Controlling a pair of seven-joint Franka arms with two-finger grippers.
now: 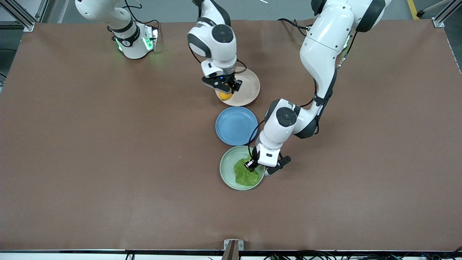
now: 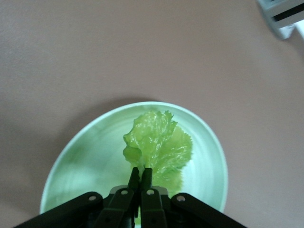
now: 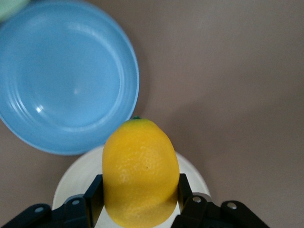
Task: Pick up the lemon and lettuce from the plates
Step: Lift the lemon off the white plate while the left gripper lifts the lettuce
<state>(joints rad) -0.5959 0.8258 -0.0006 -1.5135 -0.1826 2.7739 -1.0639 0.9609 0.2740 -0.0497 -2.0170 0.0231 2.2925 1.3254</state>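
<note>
Both grips are made, so the coming move is away from the plates. The right gripper (image 3: 140, 199) is clamped on the lemon (image 3: 140, 173) at the beige plate's (image 1: 249, 88) edge nearest the blue plate (image 1: 236, 125), the fruit's long axis running out between the fingers, skin orange-yellow. The left gripper (image 2: 140, 176) is pinched on the lettuce (image 2: 159, 147) at its stem end, over the green plate (image 2: 85, 161); the crinkled leaf spreads away from the fingertips, lying flat in the plate.

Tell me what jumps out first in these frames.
Both arms are down at plates at once. The right gripper is clamped on the lemon over the beige plate; the left gripper pinches the lettuce on the green plate. A blue plate lies between.
</note>
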